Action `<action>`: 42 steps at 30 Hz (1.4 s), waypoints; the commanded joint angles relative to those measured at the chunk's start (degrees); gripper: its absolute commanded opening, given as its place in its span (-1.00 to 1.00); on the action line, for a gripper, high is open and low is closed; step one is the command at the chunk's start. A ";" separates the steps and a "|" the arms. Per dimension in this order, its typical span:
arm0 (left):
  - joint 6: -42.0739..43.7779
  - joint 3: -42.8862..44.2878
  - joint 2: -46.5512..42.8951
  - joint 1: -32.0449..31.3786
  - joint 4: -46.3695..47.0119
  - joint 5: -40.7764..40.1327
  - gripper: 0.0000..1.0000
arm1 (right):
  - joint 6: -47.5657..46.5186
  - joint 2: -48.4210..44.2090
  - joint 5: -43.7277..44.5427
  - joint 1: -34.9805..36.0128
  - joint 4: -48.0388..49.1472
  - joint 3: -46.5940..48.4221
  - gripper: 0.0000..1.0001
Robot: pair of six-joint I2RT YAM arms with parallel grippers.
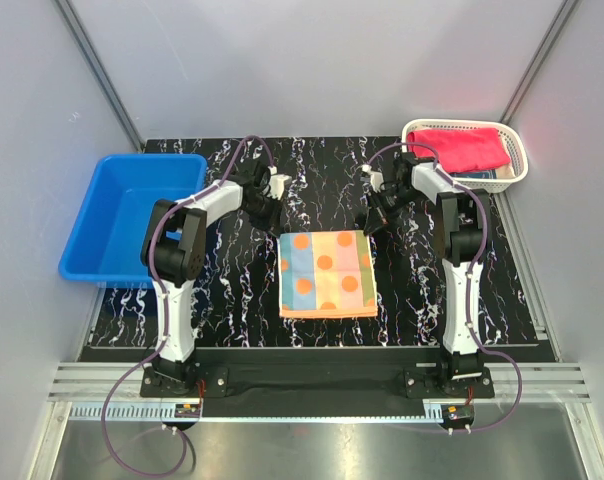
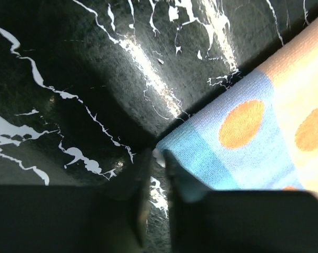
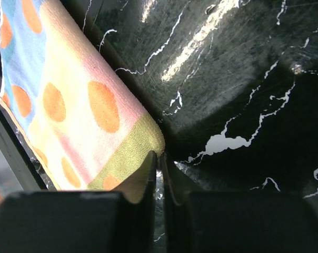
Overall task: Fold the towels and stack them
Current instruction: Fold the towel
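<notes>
1. Black, white-veined table (image 1: 232, 300) fills the booth, with both arm bases at its near edge.
2. At mid-table lies the folded pastel-striped towel with orange dots (image 1: 327, 272), flat.
3. The left gripper (image 1: 265, 215) is low at the towel's far-left corner and the right gripper (image 1: 370, 222) at its far-right corner. Each pair of fingers is drawn almost together; the right pair has the towel's edge between them, but I cannot tell whether the left pair pinches cloth.
4. A blue bin (image 1: 147, 158) stands far left.
5. In the far-right white basket (image 1: 522, 160) lies a pink-red towel (image 1: 462, 148).
</notes>
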 commanded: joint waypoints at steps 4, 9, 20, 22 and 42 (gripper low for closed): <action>1.88 2.54 2.59 0.31 -2.17 2.12 -1.00 | -0.13 -1.58 -0.61 -0.66 1.79 1.48 -1.00; 0.48 2.81 1.45 0.31 -0.95 2.21 -1.00 | 1.45 -4.30 -0.27 -0.65 6.45 -0.10 -1.00; -1.81 4.83 -2.42 0.22 -0.06 0.27 -1.00 | 4.88 -11.41 3.51 -0.65 17.16 -4.85 -1.00; -1.99 4.65 -3.12 0.13 0.03 -0.51 -1.00 | 4.79 -13.08 3.25 -0.65 19.01 -6.17 -1.00; -2.25 -3.08 -17.01 -6.98 0.02 -7.80 -1.00 | 8.91 -29.87 14.50 -0.65 35.72 -25.05 -1.00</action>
